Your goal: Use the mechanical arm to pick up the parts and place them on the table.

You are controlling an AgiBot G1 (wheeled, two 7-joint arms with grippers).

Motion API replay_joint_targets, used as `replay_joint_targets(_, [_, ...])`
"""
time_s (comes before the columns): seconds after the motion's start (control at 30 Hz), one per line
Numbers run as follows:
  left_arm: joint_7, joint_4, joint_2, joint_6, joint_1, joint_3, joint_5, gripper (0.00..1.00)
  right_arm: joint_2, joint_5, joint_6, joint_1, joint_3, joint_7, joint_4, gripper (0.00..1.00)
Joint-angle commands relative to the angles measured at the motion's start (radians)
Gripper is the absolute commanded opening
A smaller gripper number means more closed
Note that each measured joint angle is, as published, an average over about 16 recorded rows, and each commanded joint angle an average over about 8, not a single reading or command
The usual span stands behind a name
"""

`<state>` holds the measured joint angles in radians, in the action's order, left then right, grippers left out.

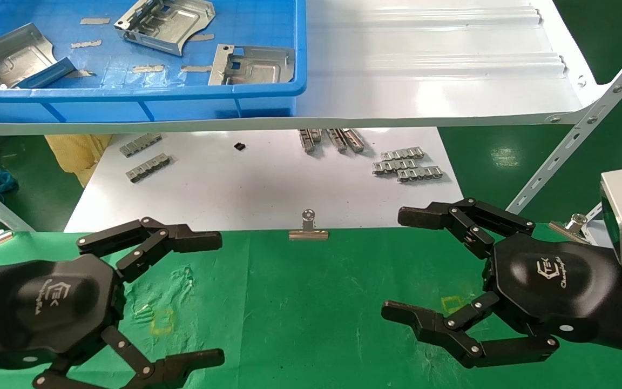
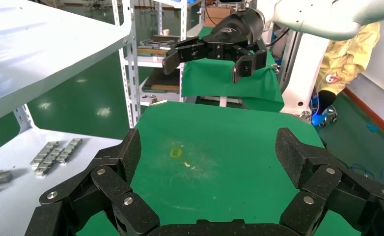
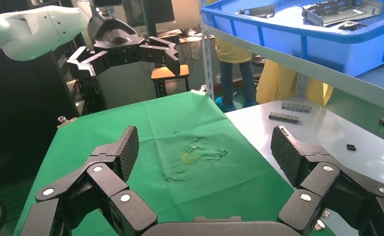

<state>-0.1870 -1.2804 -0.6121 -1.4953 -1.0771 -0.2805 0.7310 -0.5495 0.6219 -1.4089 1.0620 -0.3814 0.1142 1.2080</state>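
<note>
Three silver-grey sheet-metal parts lie in the blue bin (image 1: 268, 92) on the shelf at the upper left: one at the left (image 1: 17, 56), one at the back (image 1: 165, 21), one at the right (image 1: 251, 65). The green cloth table (image 1: 311, 302) holds no part. My left gripper (image 1: 211, 300) is open and empty above the table's left side. My right gripper (image 1: 397, 265) is open and empty above the table's right side. In the left wrist view the fingers (image 2: 123, 157) frame the bare cloth (image 2: 214, 147); the right wrist view shows the same (image 3: 190, 147).
The glossy white shelf (image 1: 430, 70) overhangs a white board (image 1: 246, 183) with small linked metal strips (image 1: 405, 165) and a black bit (image 1: 239, 146). A silver binder clip (image 1: 308, 228) sits at the cloth's far edge. A slotted shelf brace (image 1: 575, 146) slants at the right.
</note>
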Motion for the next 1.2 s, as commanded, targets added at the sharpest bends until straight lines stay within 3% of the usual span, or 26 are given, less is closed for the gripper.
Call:
replay_joint_targets(0.03, [0.0, 0.0, 0.0, 0.0, 0.0, 0.0, 0.0, 1.0, 0.0, 0.0, 0.0, 0.0, 0.0, 0.0, 0.0, 0.0])
replay_joint_targets(0.9, [0.004, -0.004, 0.002, 0.001, -0.017, 0.003, 0.006, 1.0, 0.0, 0.0, 0.0, 0.0, 0.0, 0.0, 0.0, 0.0])
replay_joint_targets(1.03, [-0.023, 0.007, -0.003, 0.025, -0.104, 0.0, 0.043, 1.0, 0.0, 0.0, 0.0, 0.0, 0.0, 0.0, 0.0, 0.0])
replay_joint_targets(1.2, [-0.102, 0.103, -0.066, 0.097, -0.347, -0.045, 0.178, 1.0, 0.0, 0.0, 0.0, 0.0, 0.0, 0.0, 0.0, 0.0])
